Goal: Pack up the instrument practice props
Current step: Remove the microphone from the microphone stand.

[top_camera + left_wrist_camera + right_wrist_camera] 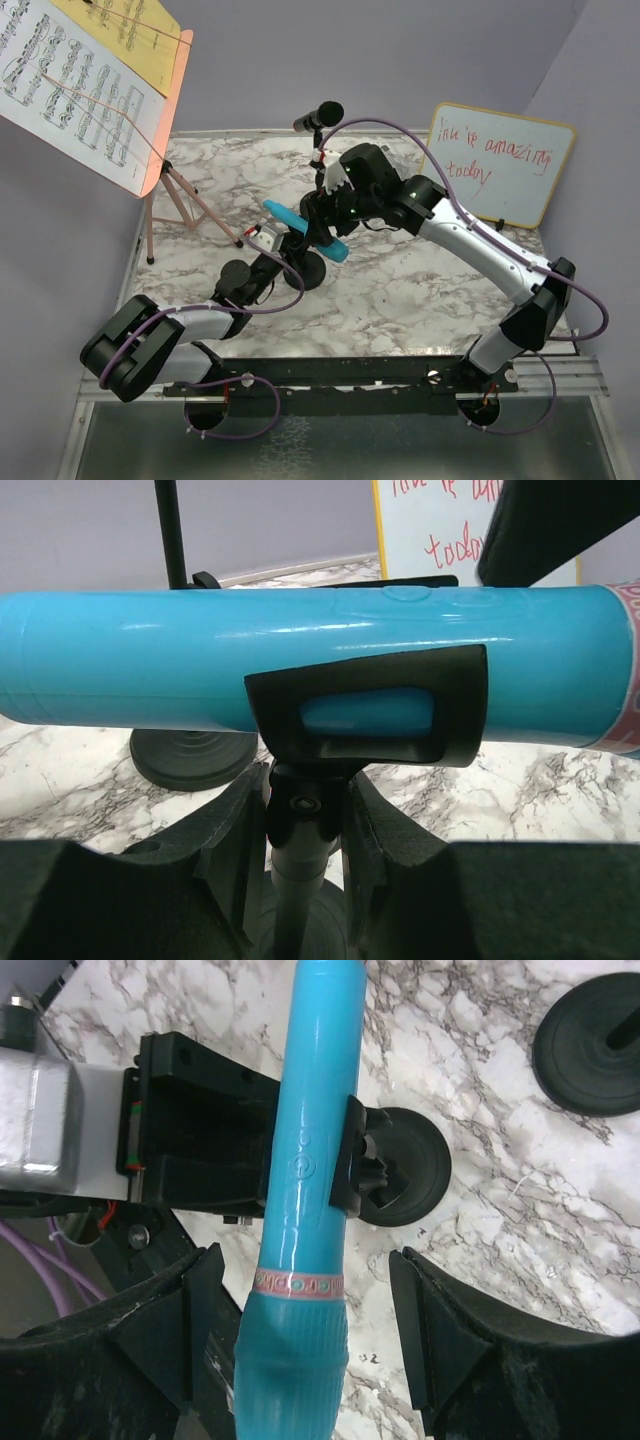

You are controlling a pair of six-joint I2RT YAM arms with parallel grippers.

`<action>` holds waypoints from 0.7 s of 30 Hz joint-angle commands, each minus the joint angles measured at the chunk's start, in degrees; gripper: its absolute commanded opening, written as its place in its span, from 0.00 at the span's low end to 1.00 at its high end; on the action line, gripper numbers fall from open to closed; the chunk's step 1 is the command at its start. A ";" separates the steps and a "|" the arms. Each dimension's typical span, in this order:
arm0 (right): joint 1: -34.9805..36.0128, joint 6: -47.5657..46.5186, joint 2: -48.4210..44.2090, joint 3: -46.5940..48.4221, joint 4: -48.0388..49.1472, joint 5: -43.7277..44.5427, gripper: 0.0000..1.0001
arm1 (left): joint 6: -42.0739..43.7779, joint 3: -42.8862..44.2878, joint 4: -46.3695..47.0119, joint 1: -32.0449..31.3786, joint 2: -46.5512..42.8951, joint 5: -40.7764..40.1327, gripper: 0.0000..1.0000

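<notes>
Bright even light; glare streaks on blue microphone [300,630]; foreground edges perhaps soft.

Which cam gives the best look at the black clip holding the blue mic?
Left wrist: the clip faces it squarely, wrapped around the blue mic atop its pole. Right wrist shows only its edge from above. Top external barely shows it.

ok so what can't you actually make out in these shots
- music rack: top view, cut off by the left and top edges
- blue microphone: left wrist view, both ends run off the frame
- whiteboard: left wrist view, writing cut by the top edge and blocked by a dark shape in front
- mic pole: left wrist view, base largely behind the left fingers
</notes>
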 commanded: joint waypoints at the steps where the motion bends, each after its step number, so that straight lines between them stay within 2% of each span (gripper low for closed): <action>1: 0.22 -1.98 3.82 3.96 -6.11 -2.91 0.69 | 0.01 0.20 -1.48 0.28 -0.73 1.76 0.04; 12: 0.05 -2.82 7.33 6.30 -8.60 -5.95 0.49 | -0.04 0.49 -2.29 0.24 -0.37 2.22 0.04; 17: -0.22 -3.82 7.46 6.88 -10.24 -5.82 0.27 | 0.14 0.75 -3.40 0.28 -0.37 0.45 0.03; 21: -0.31 -4.88 5.89 5.63 -11.25 -5.67 0.03 | -0.43 1.21 -6.00 0.25 -0.70 -5.00 0.00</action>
